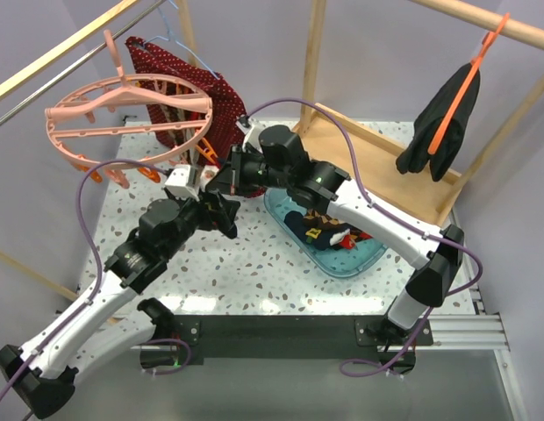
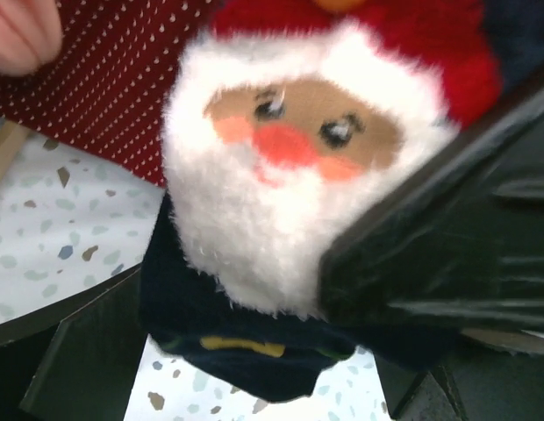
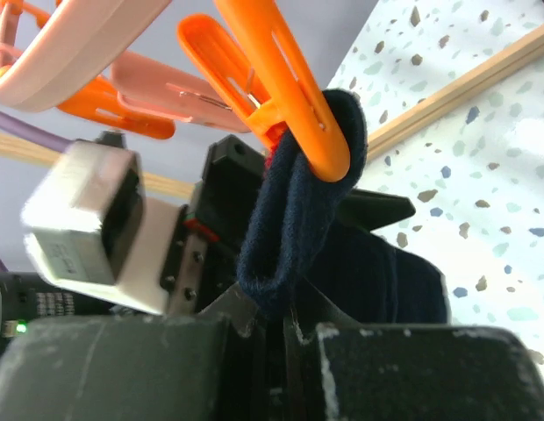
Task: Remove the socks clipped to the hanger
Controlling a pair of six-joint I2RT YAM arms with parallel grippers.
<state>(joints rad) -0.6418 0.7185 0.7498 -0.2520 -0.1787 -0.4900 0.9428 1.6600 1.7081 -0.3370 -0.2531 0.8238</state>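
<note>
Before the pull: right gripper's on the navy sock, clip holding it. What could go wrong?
1. The orange clip grips the navy sock while the right gripper is shut on its lower fold; pulling may drag the pink hanger along.
2. That hold looks thin and could slip.
3. The left gripper, open, sits close by; arms may clash.

Pale lavender walls [image 1: 26,22] stood behind and to both sides. The tabletop [image 1: 254,272] was white terrazzo flecked with grey, blue and brown, with a soft glare near its front edge. Light wooden rails [image 1: 61,48] crossed overhead beside a metal rod [image 1: 44,88], and a shallow wooden tray [image 1: 404,175] lay at the back right. A black base plate [image 1: 281,338] ran along the near edge
</note>
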